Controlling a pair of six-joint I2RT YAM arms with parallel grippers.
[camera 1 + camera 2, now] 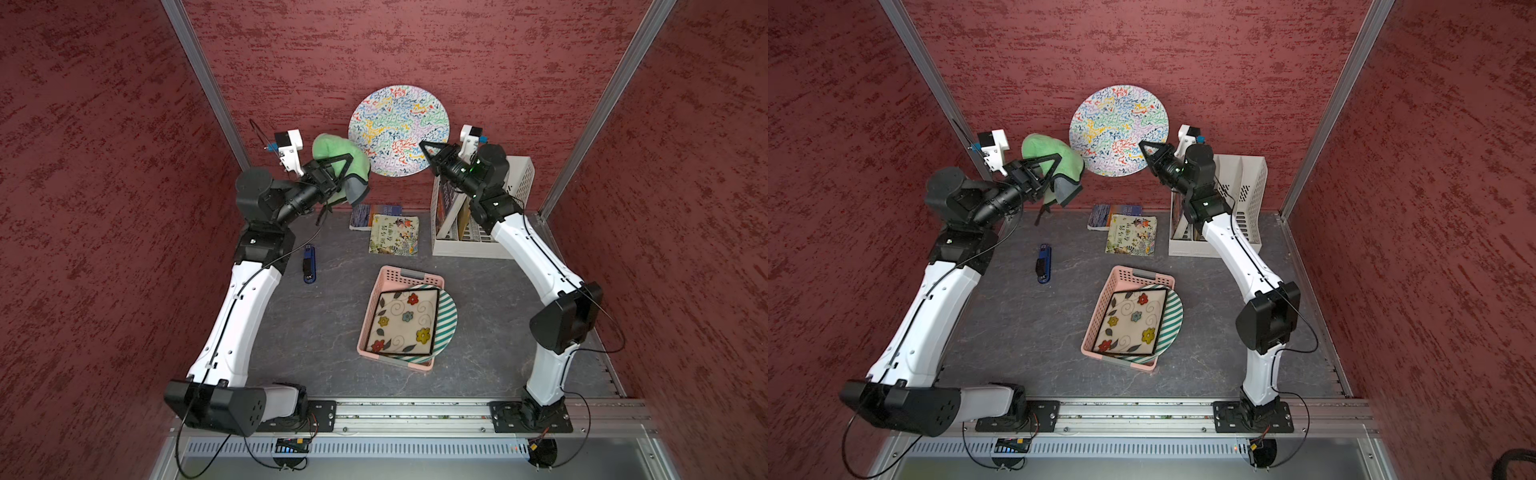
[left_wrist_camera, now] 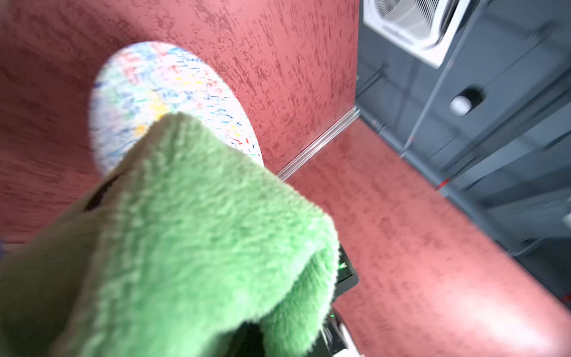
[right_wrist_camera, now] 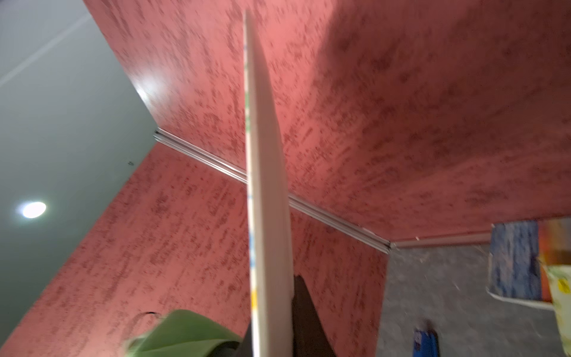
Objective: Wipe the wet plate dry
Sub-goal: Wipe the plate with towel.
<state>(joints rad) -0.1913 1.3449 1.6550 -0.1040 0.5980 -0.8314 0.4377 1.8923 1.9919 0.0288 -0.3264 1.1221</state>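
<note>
Right wrist view has the plate (image 3: 265, 185) edge-on against textured red walls (image 3: 401, 108), with a grey ceiling and one round light (image 3: 34, 209) off past them. In both top views my right end effector (image 1: 424, 146) is clamped on the plate's rim, holding it up in front of the back wall, well above the dark grey marbled counter (image 1: 324, 324). My left end effector (image 1: 343, 162) is clenched on the green cloth (image 1: 332, 145) just beside the plate, and aluminium posts (image 1: 199, 70) run up the corners.

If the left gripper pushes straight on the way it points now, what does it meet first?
Probably the plate held up by the right gripper, with the cloth it carries touching first. The gap between them is hard to judge.
</note>
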